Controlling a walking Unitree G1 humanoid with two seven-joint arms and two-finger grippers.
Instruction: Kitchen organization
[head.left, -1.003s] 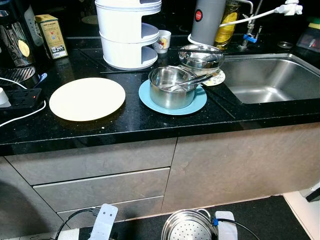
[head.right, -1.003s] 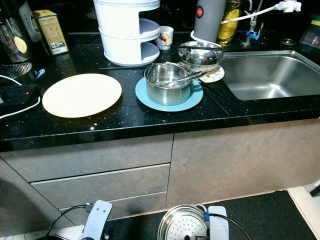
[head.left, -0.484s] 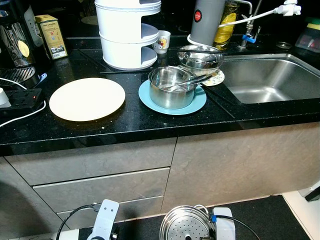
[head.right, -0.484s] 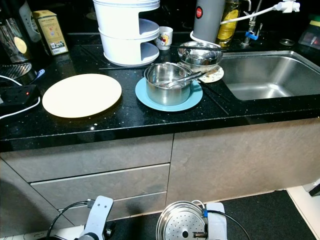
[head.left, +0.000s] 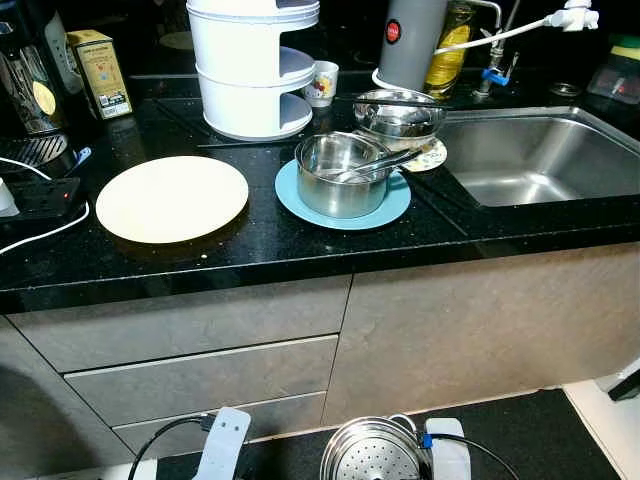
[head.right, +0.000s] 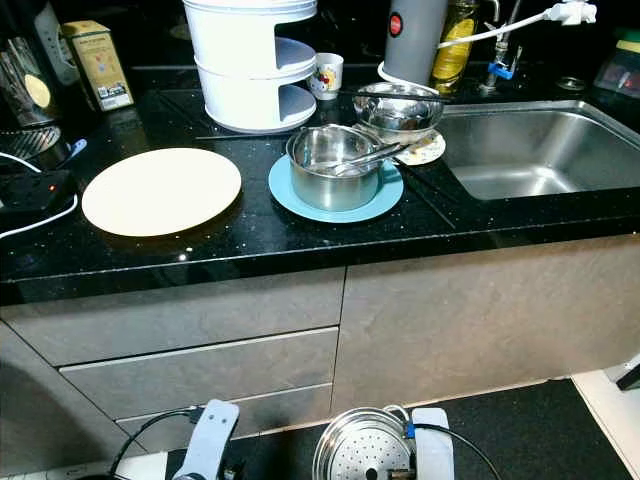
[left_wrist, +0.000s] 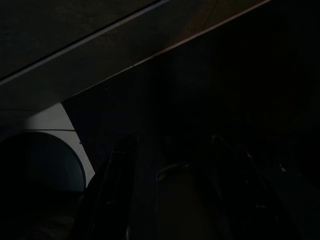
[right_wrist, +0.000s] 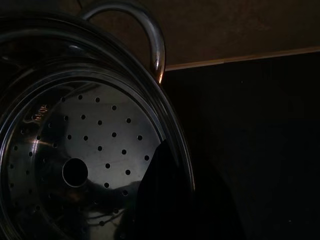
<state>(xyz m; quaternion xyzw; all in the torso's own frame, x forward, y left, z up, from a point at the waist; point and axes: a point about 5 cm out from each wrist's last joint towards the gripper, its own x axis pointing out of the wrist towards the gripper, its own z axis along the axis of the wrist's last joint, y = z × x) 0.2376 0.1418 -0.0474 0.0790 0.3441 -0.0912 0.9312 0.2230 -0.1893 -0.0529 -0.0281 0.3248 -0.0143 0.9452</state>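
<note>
- change: the left gripper (head.left: 222, 445) sits slightly further right at the frame's lower edge than 0.5 s ago; the counter (head.left: 260, 240) layout is unchanged, so no placement has begun.
- right gripper (right_wrist: 165, 200): closed on the rim of the perforated steamer insert (head.left: 375, 455), 1 finger (right_wrist: 162, 190) lying inside the rim.
- left gripper jaws: spread cannot be determined in the dark wrist view.
</note>
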